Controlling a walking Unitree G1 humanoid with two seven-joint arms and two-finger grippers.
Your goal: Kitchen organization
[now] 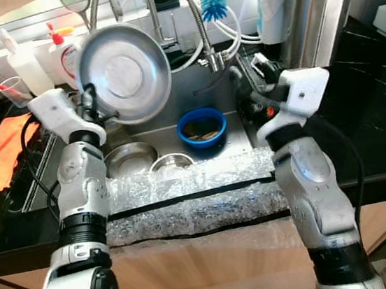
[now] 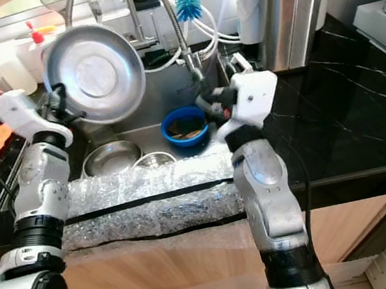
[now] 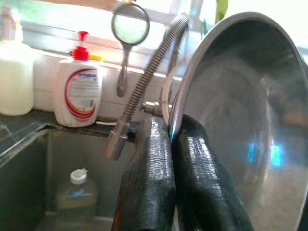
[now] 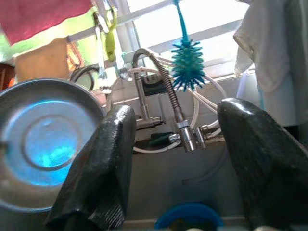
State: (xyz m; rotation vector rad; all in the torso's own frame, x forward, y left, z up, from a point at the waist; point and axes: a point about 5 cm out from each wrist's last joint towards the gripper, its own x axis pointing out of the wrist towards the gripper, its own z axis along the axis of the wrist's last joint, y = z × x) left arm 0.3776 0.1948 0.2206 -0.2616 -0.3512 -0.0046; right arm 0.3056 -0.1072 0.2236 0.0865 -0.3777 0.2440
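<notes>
The steel plate (image 1: pixel 125 72) is in the upper left of the frame, tilted above the sink (image 1: pixel 200 91), and my left gripper (image 3: pixel 172 159) is closed tight on its rim. My right gripper (image 4: pixel 175 144) is wide open, holding nothing, right of the tap (image 1: pixel 199 24), above a blue bowl (image 1: pixel 202 127).

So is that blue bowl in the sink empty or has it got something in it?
Not empty. The blue bowl sits upright in the sink with brownish contents at its bottom; what they are, cannot tell.
</notes>
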